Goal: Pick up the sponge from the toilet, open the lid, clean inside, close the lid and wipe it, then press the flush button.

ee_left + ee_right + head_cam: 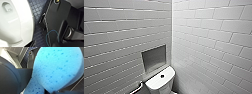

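Wall, left (116,37): pale oblong tiles in staggered rows, glossy.
Wall, right (214,42): same tiling; meets the left wall at a far corner.
Niche (154,58): rectangular, grey-lined, recessed in the left wall, just above the tank.
Toilet (159,83): white boxy tank, near, bottom centre.
Flush button (162,76): small, dark, round, mid tank top.
Bar (137,88): metallic, left of tank; possibly a rail.

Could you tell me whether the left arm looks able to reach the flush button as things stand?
Probably yes: the flush button lies bare on the tank top with nothing over it, though the arm, low beside the toilet, must rise.
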You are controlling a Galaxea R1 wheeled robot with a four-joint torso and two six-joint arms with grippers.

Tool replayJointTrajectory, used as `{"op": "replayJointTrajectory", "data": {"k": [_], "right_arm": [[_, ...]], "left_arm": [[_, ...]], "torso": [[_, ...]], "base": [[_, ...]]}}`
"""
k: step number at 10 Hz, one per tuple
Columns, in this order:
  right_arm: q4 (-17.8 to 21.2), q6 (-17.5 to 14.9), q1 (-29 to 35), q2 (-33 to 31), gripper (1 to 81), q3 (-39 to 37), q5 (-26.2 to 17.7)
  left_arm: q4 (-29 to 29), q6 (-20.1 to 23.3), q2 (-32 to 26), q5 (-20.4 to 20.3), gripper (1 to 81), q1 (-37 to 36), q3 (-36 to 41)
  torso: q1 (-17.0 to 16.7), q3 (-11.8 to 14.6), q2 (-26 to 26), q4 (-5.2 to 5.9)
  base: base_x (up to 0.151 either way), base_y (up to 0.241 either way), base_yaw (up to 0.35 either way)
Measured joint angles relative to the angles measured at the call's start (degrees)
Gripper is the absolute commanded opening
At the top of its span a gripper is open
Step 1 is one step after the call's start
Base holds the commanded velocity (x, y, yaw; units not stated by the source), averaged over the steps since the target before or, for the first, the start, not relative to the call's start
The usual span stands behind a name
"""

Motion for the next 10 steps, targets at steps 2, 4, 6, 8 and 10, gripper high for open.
{"op": "replayJointTrajectory", "data": {"k": [2, 4, 6, 8, 10], "right_arm": [[0.0, 0.0, 0.0, -0.02, 1.0, -0.35, 0.0], [0.0, 0.0, 0.0, -0.02, 1.0, -0.49, 0.02], [0.0, -0.01, 0.0, 0.0, 1.0, -0.49, 0.02], [0.0, -0.01, 0.0, -0.17, 1.0, -0.05, 0.05], [0.0, -0.04, 0.02, -1.1, 1.0, 1.9, 0.05]], "left_arm": [[4.9, -2.47, -0.63, -0.41, 81.1, -0.11, 4.19], [7.57, -2.72, -3.25, -1.18, 81.1, -0.57, 11.89], [9.64, -2.88, -5.27, -3.58, 81.1, -0.94, 18.77], [12.59, -2.89, -6.95, -5.51, 81.1, -2.23, 22.75], [15.9, -2.89, -9.11, -6.33, 81.1, -3.88, 27.54]], "torso": [[0.0, 0.0, 0.0, 0.0], [0.0, 0.0, 0.0, 0.0], [0.0, 0.0, 0.0, 0.0], [0.0, 0.0, 0.0, 0.0], [0.02, 0.0, 0.0, 0.0]], "base": [[0.0, 0.0, 0.0], [0.0, 0.0, 0.0], [0.0, 0.0, 0.0], [0.0, 0.0, 0.0], [0.0, 0.0, 0.0]]}}
